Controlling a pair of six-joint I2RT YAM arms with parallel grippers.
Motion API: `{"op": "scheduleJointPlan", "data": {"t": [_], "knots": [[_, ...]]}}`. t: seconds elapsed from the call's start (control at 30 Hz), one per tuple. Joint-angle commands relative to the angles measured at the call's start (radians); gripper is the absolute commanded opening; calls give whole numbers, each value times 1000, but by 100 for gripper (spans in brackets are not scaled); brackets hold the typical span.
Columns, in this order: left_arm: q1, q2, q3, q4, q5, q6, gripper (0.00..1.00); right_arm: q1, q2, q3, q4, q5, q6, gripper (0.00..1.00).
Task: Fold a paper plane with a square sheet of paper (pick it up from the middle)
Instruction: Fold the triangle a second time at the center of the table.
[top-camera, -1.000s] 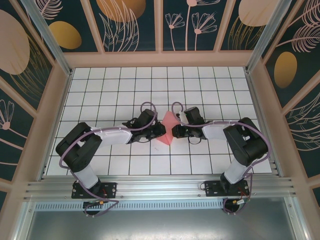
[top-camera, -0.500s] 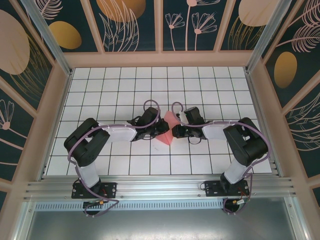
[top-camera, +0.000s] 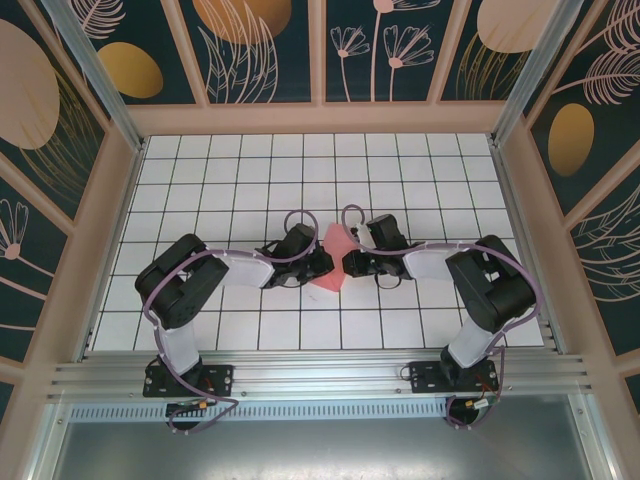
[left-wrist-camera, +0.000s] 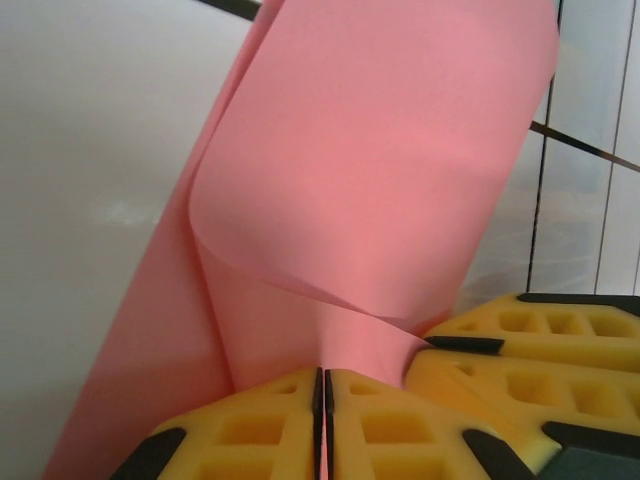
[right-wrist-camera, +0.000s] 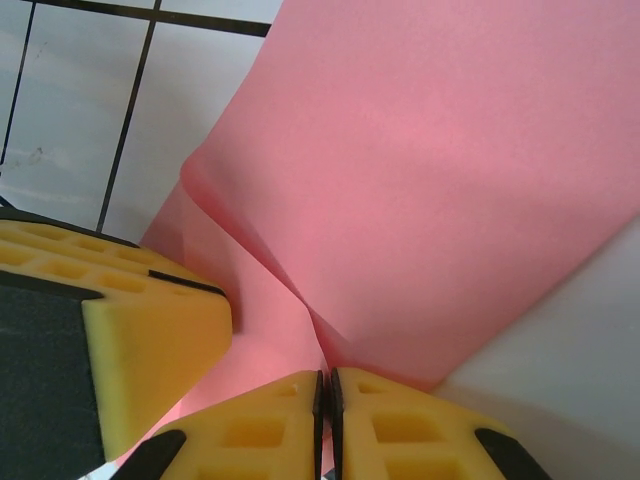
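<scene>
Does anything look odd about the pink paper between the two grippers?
Yes: the thin salmon-pink sheet of paper, pinched between the left gripper and right gripper, bulges in a loose, skewed curl instead of lying flat along a crisp crease.

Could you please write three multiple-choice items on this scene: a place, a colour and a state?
1. Where is the paper? A between the left gripper and right gripper; B far left corner; C on an arm's base.
2. Its colour? A blue; B salmon pink; C green.
3. The left gripper is? A wide open; B shut on the paper; C shut on nothing.
Answers: 1 A, both grippers hold it mid-table; 2 B, pink in all views; 3 B, its jaws close on the pink edge.
</scene>
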Motion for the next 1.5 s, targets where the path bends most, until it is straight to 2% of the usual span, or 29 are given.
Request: {"op": "scheduleJointPlan", "data": {"t": [0.0,0.47,1.1,1.23,1.47], "knots": [[-2,22,-30,17,-11,-13,14,15,33,3,-23,12,11,14],[18,-50,51,-9,-34,31,18,15,39,9,-41,54,7,14],[42,67,3,64,-39,4,19,15,48,11,-35,50,13,14],[43,36,-17,64,-55,-4,20,15,44,10,-37,51,10,14],[54,-24,58,-1,-85,47,24,15,45,15,-35,48,11,14]]}}
